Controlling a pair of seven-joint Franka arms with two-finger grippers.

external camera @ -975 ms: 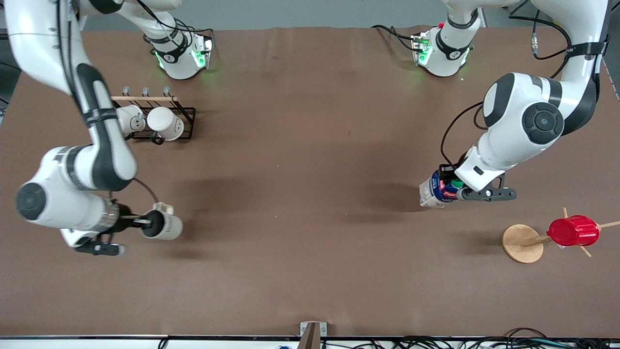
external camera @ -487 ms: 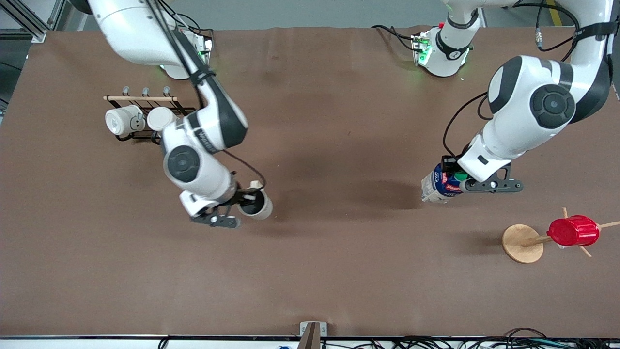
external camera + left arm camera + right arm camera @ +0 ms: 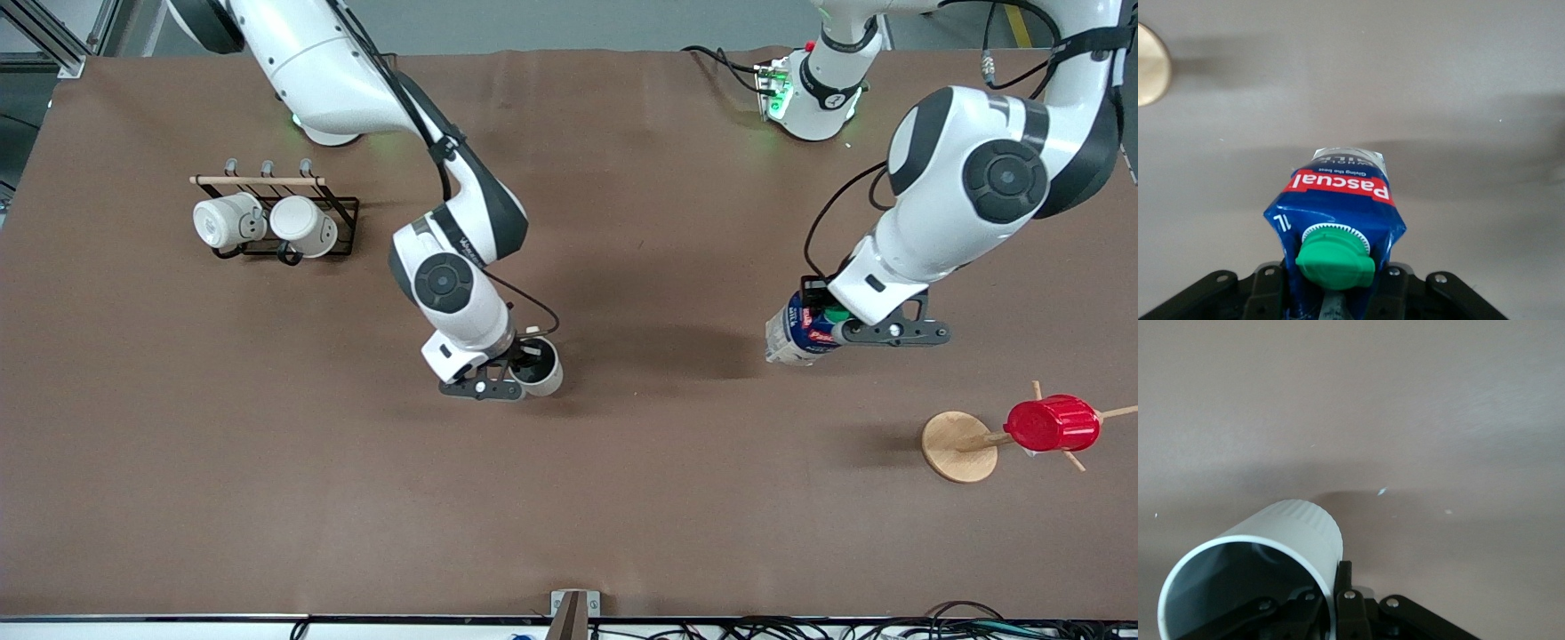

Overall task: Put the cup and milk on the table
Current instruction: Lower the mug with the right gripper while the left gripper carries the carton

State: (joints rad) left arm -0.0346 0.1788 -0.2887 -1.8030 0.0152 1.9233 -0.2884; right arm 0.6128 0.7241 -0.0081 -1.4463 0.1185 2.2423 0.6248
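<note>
Table (image 3: 622,498): brown, broad. Left gripper (image 3: 822,331) clamped on milk (image 3: 796,331), held above table on left arm's side. Right gripper (image 3: 524,366) pinches rim of cup (image 3: 542,369), held over table's middle.

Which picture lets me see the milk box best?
The left wrist view: the milk is at its lower middle, green cap and red label clear, held in the left gripper. The front view shows it small, partly hidden by the arm. The right wrist view doesn't show it.

Even overhead light, soft shadows, sharp focus.
</note>
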